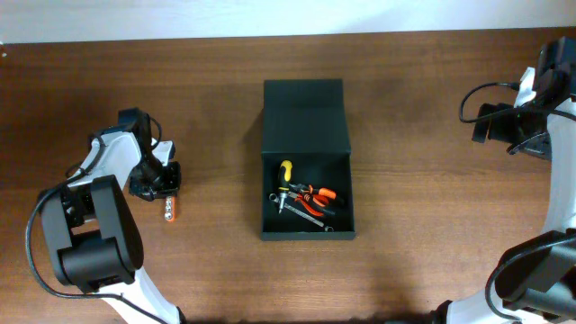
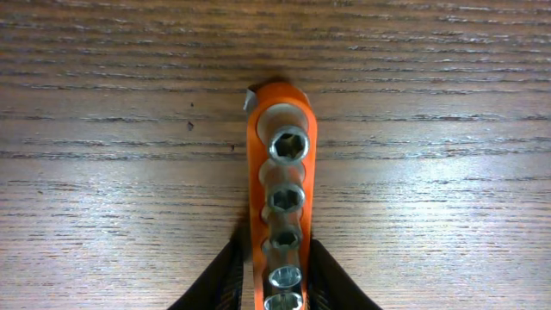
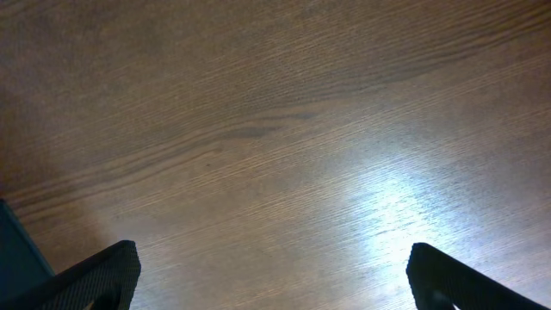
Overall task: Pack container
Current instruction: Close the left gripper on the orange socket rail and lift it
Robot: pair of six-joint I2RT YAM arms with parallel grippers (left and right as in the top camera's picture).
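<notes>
The container [image 1: 264, 193] is a dark box at mid-table, its flap lid [image 1: 304, 117] folded open toward the far side. Inside lie a yellow-handled screwdriver [image 1: 285, 171], orange-handled pliers [image 1: 317, 193] and a metal wrench [image 1: 310, 219]. An orange socket rail [image 1: 170, 211] [image 2: 282, 164] with several chrome sockets lies flat on the table at the left. My left gripper [image 1: 165, 187] [image 2: 277, 263] sits over its far end, black fingers [image 2: 228, 275] pressed against both sides of the rail. At the far right my right gripper [image 1: 490, 124] [image 3: 271, 275] hangs open over bare wood.
The table is brown wood [image 2: 103, 103]. A dark edge [image 3: 13, 254] shows at the lower left of the right wrist view. The right arm's cable [image 1: 477, 94] loops near the far right edge.
</notes>
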